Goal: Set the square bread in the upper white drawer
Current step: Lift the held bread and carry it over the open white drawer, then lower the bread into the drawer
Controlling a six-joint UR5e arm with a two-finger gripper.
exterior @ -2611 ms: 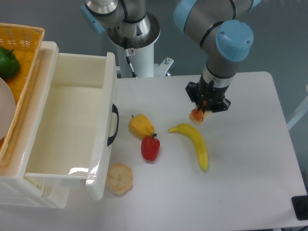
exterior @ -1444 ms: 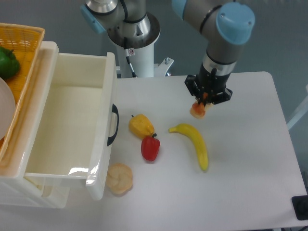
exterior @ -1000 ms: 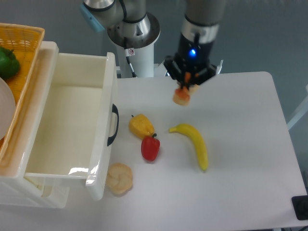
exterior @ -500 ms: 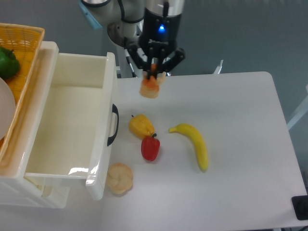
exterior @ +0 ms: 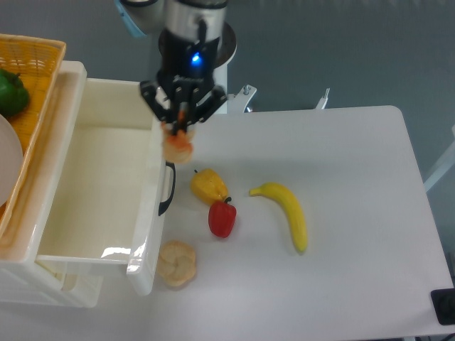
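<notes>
Small blocky tan toy bread chunk with orange-brown crust (exterior: 178,145): upper left-centre of frame, hanging off the table, pinched from above by the black two-finger gripper (exterior: 182,122). Gripper is clamped on the bread's top; most of the block hangs below the fingertips. Motion blur on it, so exact finger contact points are hard to read.

Handling, my read: looks like a light, rigid toy, probably smooth plastic, so a bit slick. Only 1 small grab zone, the upper part, and that is what the fingers have. Light load, so slip looks unlikely unless the arm jerks. Not fragile; a short drop into the drawer should be fine.

Position: bread sits right over the front wall of the large glossy white plastic drawer (exterior: 152,213), just above its curved black handle (exterior: 167,185). Cannot tell if it is fully past the rim yet. Judgement: needs to go further toward frame left before release, or it may clip the wall and fall outside.

Around it on the white table (exterior: 355,213): yellow pepper (exterior: 208,185) and red pepper (exterior: 222,217) just below-right, yellow banana (exterior: 286,211) centre, round pale scalloped bun (exterior: 176,263) lower left by the drawer corner. Orange wicker basket (exterior: 32,78) at upper left edge.
</notes>
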